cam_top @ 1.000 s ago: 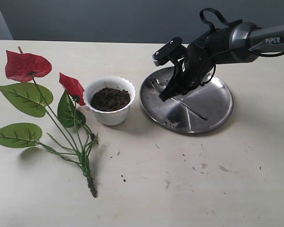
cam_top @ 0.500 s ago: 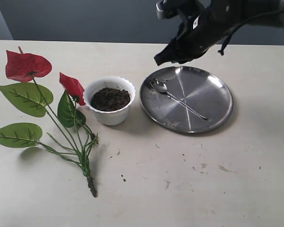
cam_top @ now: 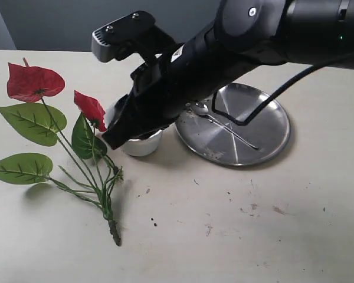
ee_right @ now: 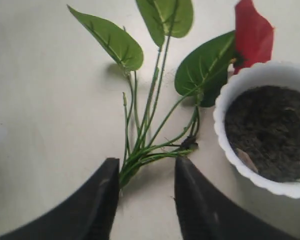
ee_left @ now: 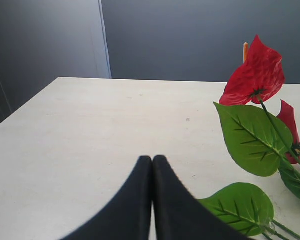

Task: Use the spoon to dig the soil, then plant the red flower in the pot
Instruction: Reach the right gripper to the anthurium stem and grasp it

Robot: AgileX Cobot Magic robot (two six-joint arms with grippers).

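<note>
The red flower [cam_top: 33,82] lies flat on the table at the left, its stems [ee_right: 149,142] joined at the base. My right gripper [cam_top: 115,138] has reached across the middle and hangs over the pot's left side. It stands open [ee_right: 146,169] above the stem bundle with nothing between its fingers. The white scalloped pot [cam_top: 143,146] is mostly hidden behind the arm. In the right wrist view its rim [ee_right: 221,131] and the dark soil [ee_right: 270,132] show. The spoon [cam_top: 224,126] lies on the steel plate. My left gripper [ee_left: 152,160] is shut and empty, beside a red bloom [ee_left: 255,72].
A large round steel plate [cam_top: 265,132] sits right of the pot. Specks of soil [cam_top: 153,223] dot the table in front. Big green leaves [cam_top: 29,121] spread out at the far left. The right arm's bulk crosses above the pot and the plate's left edge.
The right arm lifted off the steel plate, leaving the spoon lying there, then swung left and down across the pot toward the flower stems. The flower and pot have not moved.
</note>
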